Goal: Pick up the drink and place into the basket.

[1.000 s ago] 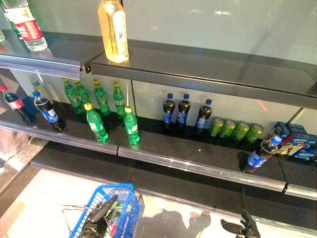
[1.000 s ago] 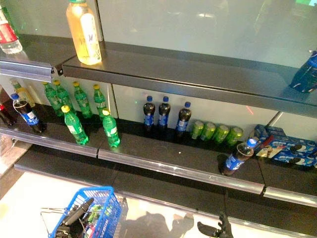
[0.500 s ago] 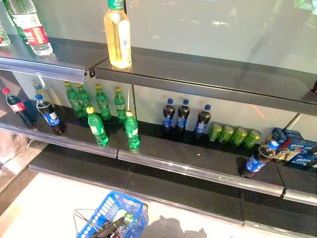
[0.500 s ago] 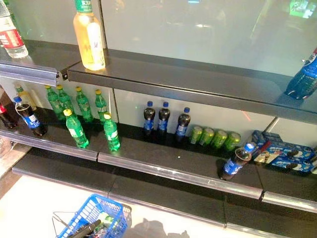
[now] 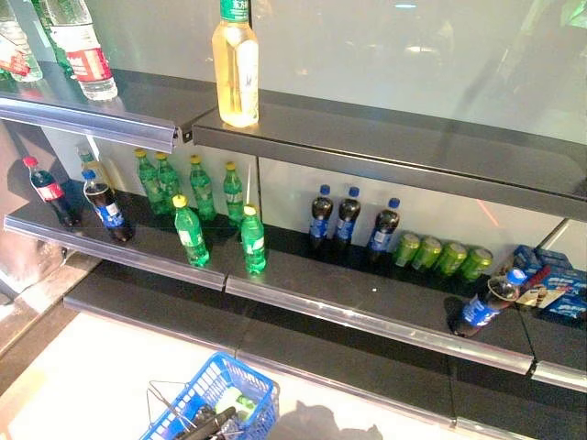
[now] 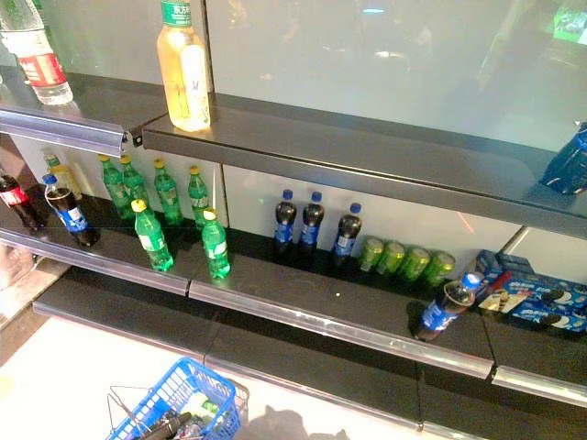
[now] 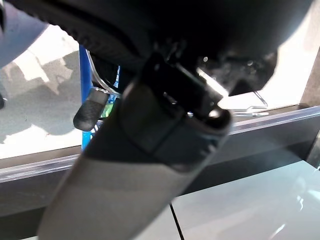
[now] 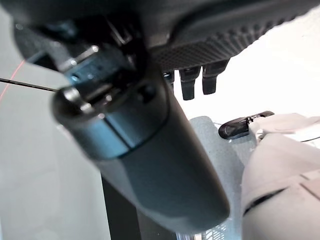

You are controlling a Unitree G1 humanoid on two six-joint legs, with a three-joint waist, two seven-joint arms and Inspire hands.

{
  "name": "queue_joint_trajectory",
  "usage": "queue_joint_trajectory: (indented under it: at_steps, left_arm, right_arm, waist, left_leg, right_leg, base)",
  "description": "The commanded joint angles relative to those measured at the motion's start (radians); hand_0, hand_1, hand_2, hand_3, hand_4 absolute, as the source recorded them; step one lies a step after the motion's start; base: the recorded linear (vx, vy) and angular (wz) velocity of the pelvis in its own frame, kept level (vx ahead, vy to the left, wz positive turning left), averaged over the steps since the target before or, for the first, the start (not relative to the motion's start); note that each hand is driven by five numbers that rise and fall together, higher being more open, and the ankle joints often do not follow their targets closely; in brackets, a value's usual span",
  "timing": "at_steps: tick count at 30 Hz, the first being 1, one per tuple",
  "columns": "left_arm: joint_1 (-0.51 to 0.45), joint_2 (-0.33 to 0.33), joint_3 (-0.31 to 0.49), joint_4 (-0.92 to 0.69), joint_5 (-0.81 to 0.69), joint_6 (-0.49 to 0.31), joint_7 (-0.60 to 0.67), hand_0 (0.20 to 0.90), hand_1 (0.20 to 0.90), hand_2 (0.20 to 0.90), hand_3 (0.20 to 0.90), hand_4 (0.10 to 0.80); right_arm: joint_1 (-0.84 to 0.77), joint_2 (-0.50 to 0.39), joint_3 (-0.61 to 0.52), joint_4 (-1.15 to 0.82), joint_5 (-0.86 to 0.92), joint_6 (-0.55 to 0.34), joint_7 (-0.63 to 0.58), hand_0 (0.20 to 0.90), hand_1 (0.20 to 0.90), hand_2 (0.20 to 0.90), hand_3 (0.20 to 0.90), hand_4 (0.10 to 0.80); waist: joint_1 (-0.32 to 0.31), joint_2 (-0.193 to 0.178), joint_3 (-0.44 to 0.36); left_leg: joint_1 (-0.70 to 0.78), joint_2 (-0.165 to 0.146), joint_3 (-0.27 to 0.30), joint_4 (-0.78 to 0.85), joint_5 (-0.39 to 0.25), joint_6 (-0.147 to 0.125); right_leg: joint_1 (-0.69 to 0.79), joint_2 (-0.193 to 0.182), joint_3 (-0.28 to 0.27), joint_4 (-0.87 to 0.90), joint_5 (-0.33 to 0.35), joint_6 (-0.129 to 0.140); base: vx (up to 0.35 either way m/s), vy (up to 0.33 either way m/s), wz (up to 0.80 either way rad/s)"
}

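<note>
The blue wire basket (image 5: pixel 249 379) hangs low at my left, above the pale floor, with a green bottle (image 5: pixel 242 402) lying in it. My left hand (image 5: pixel 209 425) is at the basket's top, and its wrist view shows a curled finger (image 7: pixel 90 108) by the wire handle (image 7: pixel 107 89). On the middle shelf (image 5: pixel 303 298) stand green bottles (image 5: pixel 252 240), dark cola bottles with blue caps (image 5: pixel 347 215), green cans (image 5: pixel 442 257) and one leaning cola bottle (image 5: pixel 486 307). My right hand (image 8: pixel 145 150) shows only in its own wrist view, relaxed and holding nothing.
A tall yellow tea bottle (image 5: pixel 236 69) and water bottles (image 5: pixel 84 48) stand on the upper shelf (image 5: pixel 385 156). Blue snack packs (image 5: pixel 555 289) lie at the middle shelf's right end. A lower dark shelf (image 5: pixel 339 362) juts out toward me.
The camera has tilted up, so the shelves sit lower in the picture. The basket and left hand now lie at the bottom edge. The right hand has dropped out of the eye views.
</note>
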Motion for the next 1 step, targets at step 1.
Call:
queue_joint_trajectory:
  at_steps: [1]
  left_arm:
    - [-0.083, 0.014, 0.035, -0.065, -0.010, -0.068, -0.138, 0.300, 0.300, 0.300, 0.200, 0.100]
  right_arm:
    - [-0.087, -0.055, -0.038, 0.025, 0.010, -0.023, 0.009, 0.900, 0.900, 0.900, 0.900, 0.800]
  waist:
    - [0.029, 0.075, 0.038]
  left_leg:
    - [0.007, -0.048, -0.069, 0.015, -0.046, 0.080]
  right_leg:
    - [0.030, 0.005, -0.105, 0.093, -0.015, -0.010]
  base:
    - [0.000, 0.000, 0.00]
